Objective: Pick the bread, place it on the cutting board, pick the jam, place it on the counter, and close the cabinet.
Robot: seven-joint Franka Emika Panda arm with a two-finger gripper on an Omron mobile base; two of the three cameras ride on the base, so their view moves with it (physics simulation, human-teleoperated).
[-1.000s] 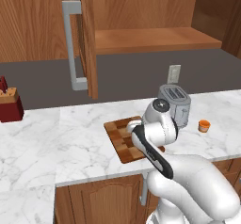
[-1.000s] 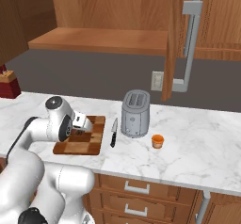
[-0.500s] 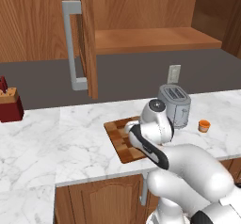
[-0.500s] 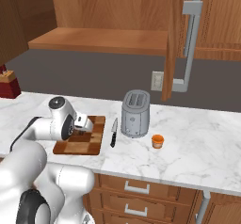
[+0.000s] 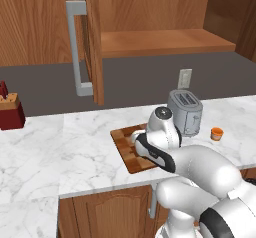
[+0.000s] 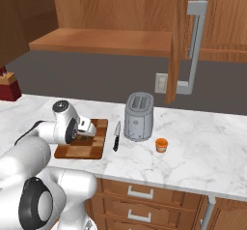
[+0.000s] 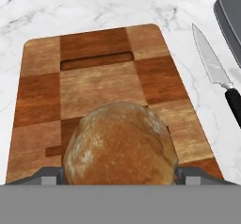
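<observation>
bread (image 7: 121,144) gripped in hand (image 7: 117,173), low over cutting board (image 7: 108,53), not released. jam (image 6: 161,145) already on counter (image 6: 207,151); cabinet (image 5: 89,42) open.

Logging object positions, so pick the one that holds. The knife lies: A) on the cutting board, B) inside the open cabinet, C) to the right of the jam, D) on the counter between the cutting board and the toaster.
D: the knife lies on the white counter, with the cutting board on its left and the toaster on its right.
</observation>
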